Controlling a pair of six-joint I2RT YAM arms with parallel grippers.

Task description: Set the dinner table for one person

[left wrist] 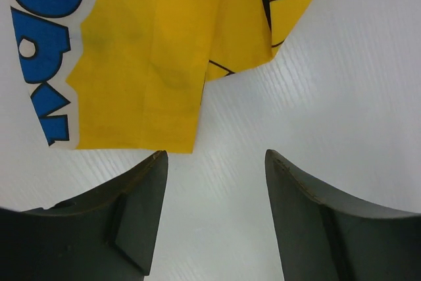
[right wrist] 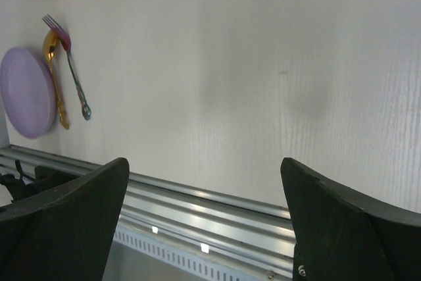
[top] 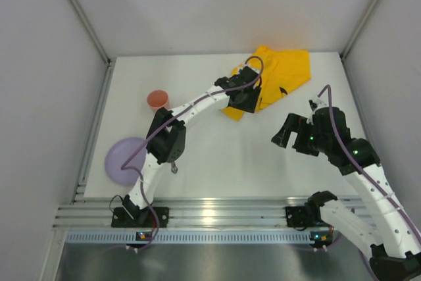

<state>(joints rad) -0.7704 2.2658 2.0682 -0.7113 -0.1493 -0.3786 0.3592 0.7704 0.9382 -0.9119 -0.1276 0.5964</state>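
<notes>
On the white dinner table [top: 223,162], plate [top: 118,157], spoon [right wrist: 56,87], fork [right wrist: 74,77] and cup [top: 157,99] sit bunched at left, the yellow cloth [top: 283,70] lies rumpled at the far side, the left gripper [left wrist: 216,156] is spread at its near edge, and the right gripper [right wrist: 204,161] hangs spread over bare table: setting judged barely begun.

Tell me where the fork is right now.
Right wrist view, far left: the fork lies on the dinner table next to the gold spoon, just right of the purple plate.

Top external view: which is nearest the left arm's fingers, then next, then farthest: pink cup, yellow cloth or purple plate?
1. Yellow cloth, right by the left fingers, far side.
2. Pink cup, left.
3. Purple plate, near left edge.
</notes>
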